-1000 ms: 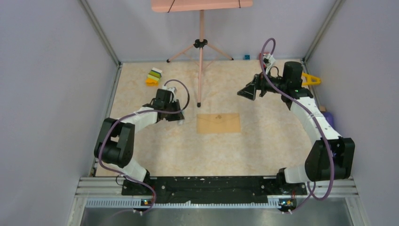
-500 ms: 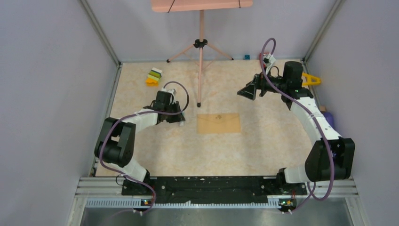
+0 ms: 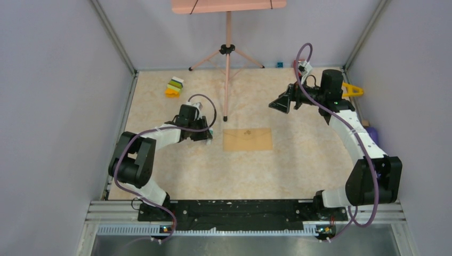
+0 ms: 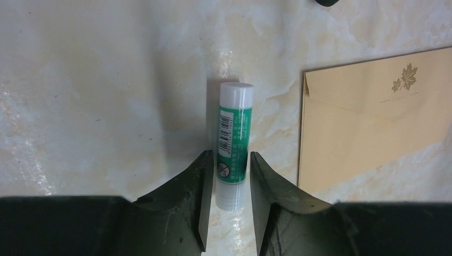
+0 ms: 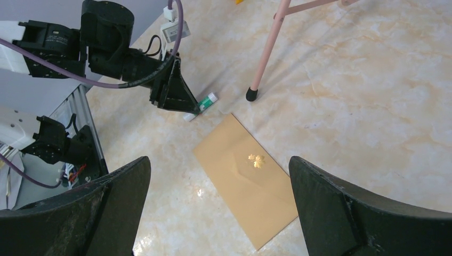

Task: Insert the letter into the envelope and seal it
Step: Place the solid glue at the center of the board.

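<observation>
Envelope (image 3: 247, 139): brown kraft, rectangular, flap folded down, gold leaf emblem near the middle of the far long edge; lying flat, mid-table (image 3: 298, 160).

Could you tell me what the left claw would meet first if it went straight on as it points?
Probably the green glue stick, lying lengthwise between the jaws of the left claw. Past its white cap only table shows, though depth is unclear; the envelope sits off to the right.
</observation>
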`<action>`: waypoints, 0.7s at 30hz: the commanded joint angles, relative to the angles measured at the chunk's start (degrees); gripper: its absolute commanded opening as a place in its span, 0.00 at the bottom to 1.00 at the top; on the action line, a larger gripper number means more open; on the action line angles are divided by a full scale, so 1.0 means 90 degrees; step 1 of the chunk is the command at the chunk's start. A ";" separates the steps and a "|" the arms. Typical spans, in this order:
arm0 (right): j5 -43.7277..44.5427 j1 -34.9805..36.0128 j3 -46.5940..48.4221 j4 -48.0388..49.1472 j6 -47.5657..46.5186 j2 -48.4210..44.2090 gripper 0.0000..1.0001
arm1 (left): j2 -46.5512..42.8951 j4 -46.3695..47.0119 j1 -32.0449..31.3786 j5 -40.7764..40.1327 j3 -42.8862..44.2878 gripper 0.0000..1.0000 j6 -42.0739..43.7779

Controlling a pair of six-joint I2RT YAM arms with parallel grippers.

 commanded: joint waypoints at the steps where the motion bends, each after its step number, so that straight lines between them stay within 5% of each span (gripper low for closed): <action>1: -0.0022 0.0022 -0.0049 0.0192 -0.0074 -0.0191 0.99 | 0.0046 0.0298 -0.0024 0.0035 -0.0078 0.38 -0.0103; 13: -0.0024 0.0021 -0.0053 0.0197 -0.0077 -0.0184 0.99 | 0.0010 0.0268 -0.0024 0.0107 -0.0017 0.44 -0.0153; 21: -0.0012 0.0026 -0.0046 0.0170 -0.0099 -0.0174 0.99 | -0.0094 0.0126 -0.0015 0.0153 0.0132 0.90 -0.0107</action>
